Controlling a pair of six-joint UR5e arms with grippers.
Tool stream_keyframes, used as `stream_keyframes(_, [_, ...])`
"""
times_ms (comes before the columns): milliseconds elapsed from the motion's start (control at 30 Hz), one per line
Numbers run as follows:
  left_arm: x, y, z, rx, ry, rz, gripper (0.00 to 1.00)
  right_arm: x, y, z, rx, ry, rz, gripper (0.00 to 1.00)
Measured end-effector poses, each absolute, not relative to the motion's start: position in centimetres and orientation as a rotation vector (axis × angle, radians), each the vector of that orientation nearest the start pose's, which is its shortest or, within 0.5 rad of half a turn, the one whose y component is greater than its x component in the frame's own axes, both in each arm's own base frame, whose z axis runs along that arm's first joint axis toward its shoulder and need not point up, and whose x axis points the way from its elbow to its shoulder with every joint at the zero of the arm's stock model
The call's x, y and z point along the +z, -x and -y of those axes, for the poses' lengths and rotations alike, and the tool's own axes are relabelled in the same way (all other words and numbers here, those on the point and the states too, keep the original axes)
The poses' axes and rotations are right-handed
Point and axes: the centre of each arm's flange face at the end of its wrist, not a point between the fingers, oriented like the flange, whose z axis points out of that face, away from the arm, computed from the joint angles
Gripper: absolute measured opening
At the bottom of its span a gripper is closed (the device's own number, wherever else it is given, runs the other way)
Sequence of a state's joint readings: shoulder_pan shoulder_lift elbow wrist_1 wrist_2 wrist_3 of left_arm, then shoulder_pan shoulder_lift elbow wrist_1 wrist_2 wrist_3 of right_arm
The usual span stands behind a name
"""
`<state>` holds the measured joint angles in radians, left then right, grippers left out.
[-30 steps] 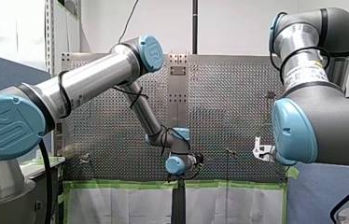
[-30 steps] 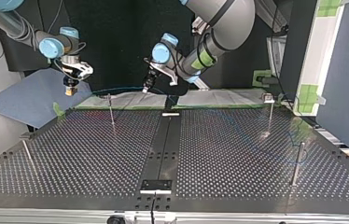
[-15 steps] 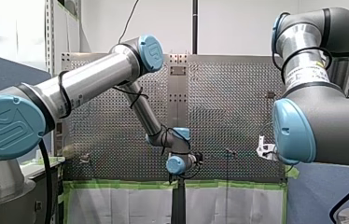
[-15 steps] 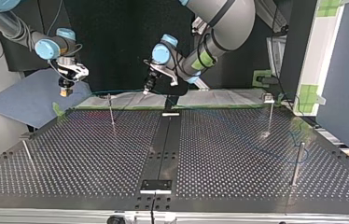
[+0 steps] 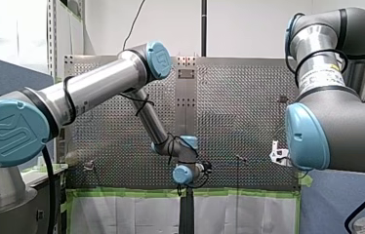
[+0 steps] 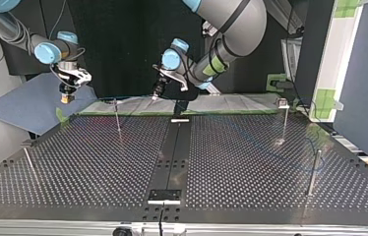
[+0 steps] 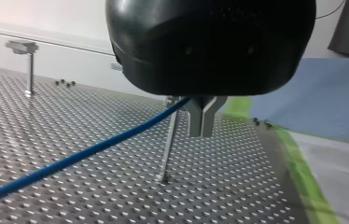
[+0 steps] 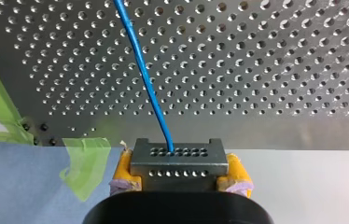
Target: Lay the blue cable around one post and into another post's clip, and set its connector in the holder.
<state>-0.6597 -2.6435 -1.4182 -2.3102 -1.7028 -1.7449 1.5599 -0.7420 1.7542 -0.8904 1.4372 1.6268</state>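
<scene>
Right wrist view showed my right pincer (image 8: 179, 171) clamped on the connector (image 8: 177, 158), left wrist view my left pincer (image 7: 202, 117) nipping the blue cable (image 7: 93, 149); a taut line seemed wise.

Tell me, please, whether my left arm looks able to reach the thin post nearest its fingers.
Probably yes: the post stands close by the left fingers, with nothing visible between them, though they are shut on the blue cable.

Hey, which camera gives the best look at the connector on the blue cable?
The right wrist view: the connector is close up, clamped between my right gripper's yellow pads. The top view shows only a speck at that gripper's tip; the front and left wrist views don't show it.
</scene>
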Motion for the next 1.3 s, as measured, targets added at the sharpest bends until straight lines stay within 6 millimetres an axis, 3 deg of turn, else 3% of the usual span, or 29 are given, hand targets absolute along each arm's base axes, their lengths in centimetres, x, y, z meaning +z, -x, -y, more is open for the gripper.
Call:
stream_keyframes(333, [-7.4, -49.5, 52.0, -0.523, -0.305, -1.685, 0.04, 1.2, -14.2, 61.9, 1.322, -1.371, 1.255, 0.00])
stream_keyframes(633, [-7.2, -50.4, 51.9, -0.540, -0.300, -1.670, 0.04, 1.2, -14.2, 62.2, 1.390, -1.398, 1.240, 0.00])
stream_keyframes(933, [-7.1, -51.1, 51.6, -0.540, -0.295, -1.665, 0.04, -0.6, -13.2, 62.2, 1.404, -1.411, 1.284, 0.00])
stream_keyframes(1300, [-6.7, -52.4, 50.9, -0.539, -0.278, -1.655, 0.04, -0.8, -13.2, 62.3, 1.411, -1.423, 1.290, 0.00])
